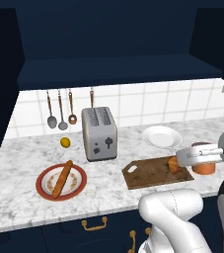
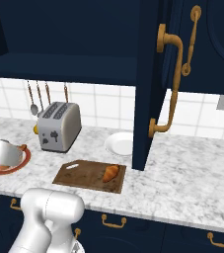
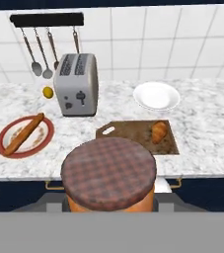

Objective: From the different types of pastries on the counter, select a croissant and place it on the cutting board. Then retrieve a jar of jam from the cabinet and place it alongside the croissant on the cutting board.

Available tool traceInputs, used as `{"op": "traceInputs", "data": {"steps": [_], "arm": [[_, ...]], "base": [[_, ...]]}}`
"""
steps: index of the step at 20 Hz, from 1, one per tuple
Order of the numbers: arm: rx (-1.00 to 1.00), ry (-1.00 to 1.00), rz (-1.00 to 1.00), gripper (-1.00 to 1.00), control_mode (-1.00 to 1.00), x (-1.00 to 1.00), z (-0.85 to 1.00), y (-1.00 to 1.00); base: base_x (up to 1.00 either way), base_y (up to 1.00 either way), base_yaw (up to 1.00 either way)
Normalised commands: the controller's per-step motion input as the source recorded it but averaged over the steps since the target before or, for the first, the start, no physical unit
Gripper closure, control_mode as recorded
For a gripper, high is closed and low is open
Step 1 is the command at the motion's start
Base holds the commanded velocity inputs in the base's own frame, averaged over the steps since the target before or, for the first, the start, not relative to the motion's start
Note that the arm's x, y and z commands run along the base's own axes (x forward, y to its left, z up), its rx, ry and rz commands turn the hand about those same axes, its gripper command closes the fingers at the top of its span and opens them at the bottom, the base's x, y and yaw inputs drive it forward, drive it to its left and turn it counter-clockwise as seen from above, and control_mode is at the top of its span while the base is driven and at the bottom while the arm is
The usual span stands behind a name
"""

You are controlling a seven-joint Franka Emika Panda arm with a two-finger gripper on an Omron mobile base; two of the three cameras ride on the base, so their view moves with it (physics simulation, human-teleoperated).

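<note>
My gripper (image 1: 198,156) is shut on the jar of jam (image 1: 205,168), a small orange cylinder, and holds it in the air in front of the cutting board (image 1: 148,177). Close up in the hand view, the jar (image 3: 108,173) shows a dark checked lid and hides the fingertips. The croissant (image 1: 173,164) lies on the right end of the dark wooden board. It also lies on the cutting board (image 3: 133,132) in the hand view, croissant (image 3: 159,132) at the right, and in the right base view, croissant (image 2: 110,173) on the board (image 2: 81,175). The navy cabinet (image 1: 118,69) stands open above the marble counter (image 1: 19,148).
A silver toaster (image 1: 99,133) stands left of the board, with a lemon (image 1: 65,142) beside it. A red-rimmed plate (image 1: 43,190) holds a long bread stick (image 1: 62,179). A white plate (image 1: 162,136) sits behind the board. The open cabinet door (image 2: 155,84) hangs over the counter.
</note>
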Motion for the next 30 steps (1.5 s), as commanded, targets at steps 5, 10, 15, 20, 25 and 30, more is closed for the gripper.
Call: {"op": "traceInputs", "data": {"steps": [5,10,15,20,25,30], "arm": [[0.0,0.04,-0.05,1.0,-1.0,-0.01,-0.47,0.0],[0.0,0.0,-0.12,1.0,-1.0,0.13,-0.14,-0.07],[0.0,0.01,-0.11,1.0,-1.0,0.36,-0.03,-0.1],[0.0,0.0,-0.02,1.0,-1.0,0.08,-0.15,-0.26],[0.0,-0.01,-0.01,1.0,-1.0,0.23,-0.2,-0.08],[0.0,0.0,-0.01,1.0,-1.0,0.6,-0.33,-0.01]], "base": [[0.0,0.0,0.0],[0.0,0.0,0.0],[0.0,0.0,0.0],[0.0,0.0,0.0],[0.0,0.0,0.0],[0.0,0.0,0.0]]}}
